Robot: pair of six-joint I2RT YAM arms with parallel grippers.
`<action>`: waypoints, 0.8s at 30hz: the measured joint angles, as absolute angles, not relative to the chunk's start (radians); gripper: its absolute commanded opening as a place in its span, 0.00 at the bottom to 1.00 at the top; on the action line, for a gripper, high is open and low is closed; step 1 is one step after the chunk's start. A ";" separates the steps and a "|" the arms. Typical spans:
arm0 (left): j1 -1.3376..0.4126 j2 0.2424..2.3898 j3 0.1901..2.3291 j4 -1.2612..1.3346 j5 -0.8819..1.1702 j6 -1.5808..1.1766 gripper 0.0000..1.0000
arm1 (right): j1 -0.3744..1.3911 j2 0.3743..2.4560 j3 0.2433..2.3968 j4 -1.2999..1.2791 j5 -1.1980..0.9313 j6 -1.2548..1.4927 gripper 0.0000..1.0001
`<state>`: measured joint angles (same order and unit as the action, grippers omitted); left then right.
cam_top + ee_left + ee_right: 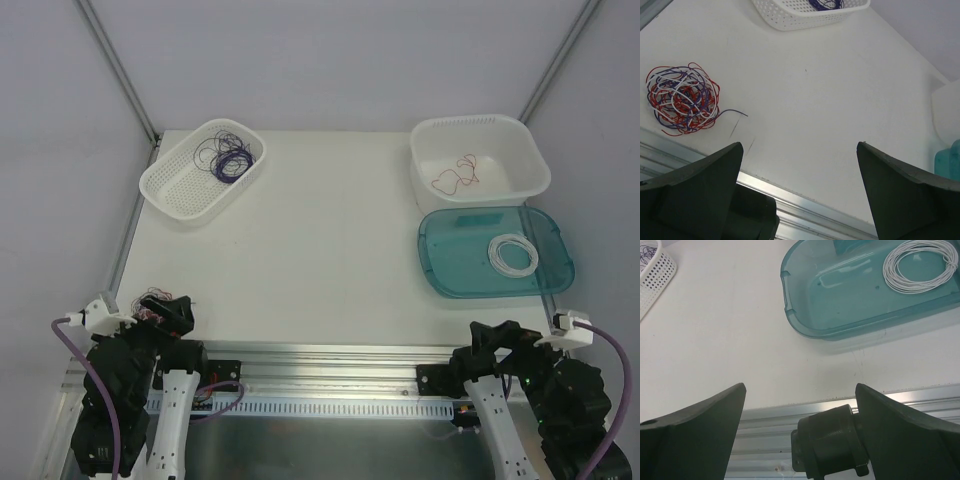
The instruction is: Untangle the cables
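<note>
Near the white table's (815, 100) front-left corner, the tangled ball of hair-thin red, white and purple cables (682, 98) lies beside the left gripper (799, 147). It and the right gripper (800, 387) stand spread wide, empty. Pinching several strands together could tighten knots.

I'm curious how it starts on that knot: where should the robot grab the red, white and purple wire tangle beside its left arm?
Probably the purple tail poking sideways out of the tangle, pinched from straight above by the open left hand: it lies flat and alone on the table, clear of the crowded loops.
</note>
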<state>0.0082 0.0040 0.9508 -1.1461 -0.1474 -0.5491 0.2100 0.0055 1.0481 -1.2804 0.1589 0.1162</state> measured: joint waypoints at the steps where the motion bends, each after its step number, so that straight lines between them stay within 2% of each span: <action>1: 0.008 0.004 0.951 -1.149 -0.152 -0.555 0.99 | 0.210 0.006 1.048 -1.284 0.155 0.116 0.97; 16: 0.008 0.019 0.924 -1.166 -0.182 -0.724 0.99 | 0.210 0.006 1.048 -1.275 0.046 0.107 0.97; 24: 0.008 0.314 0.882 -1.149 -0.155 -0.860 0.99 | 0.210 0.021 1.020 -1.254 -0.064 0.085 0.97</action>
